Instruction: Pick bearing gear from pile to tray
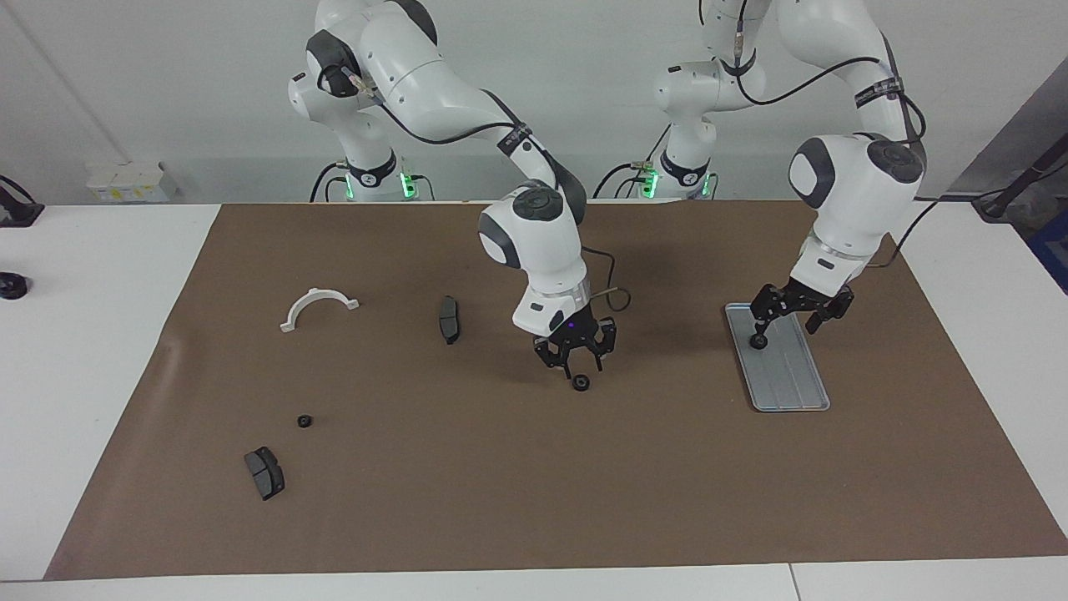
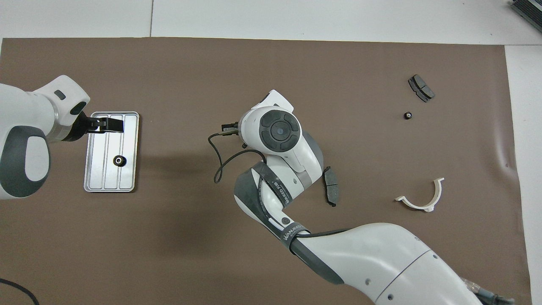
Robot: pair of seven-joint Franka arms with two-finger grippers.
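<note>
A small black gear (image 1: 758,341) (image 2: 120,160) lies in the silver ridged tray (image 1: 793,392) (image 2: 101,178) at the left arm's end of the table. Above the tray hangs my left gripper (image 1: 788,321) (image 2: 112,125), open and holding nothing. At mid-table my right gripper (image 1: 576,357) stands open just above a second gear (image 1: 580,382), which rests on the brown mat; the overhead view hides both under the wrist. A third gear (image 1: 305,421) (image 2: 407,115) lies in the pile at the right arm's end.
The pile also holds a white half-ring bracket (image 1: 318,305) (image 2: 421,199) and a dark brake pad (image 1: 264,472) (image 2: 421,88). Another brake pad (image 1: 449,319) (image 2: 330,191) lies beside the right arm's wrist. A cable loops off that wrist.
</note>
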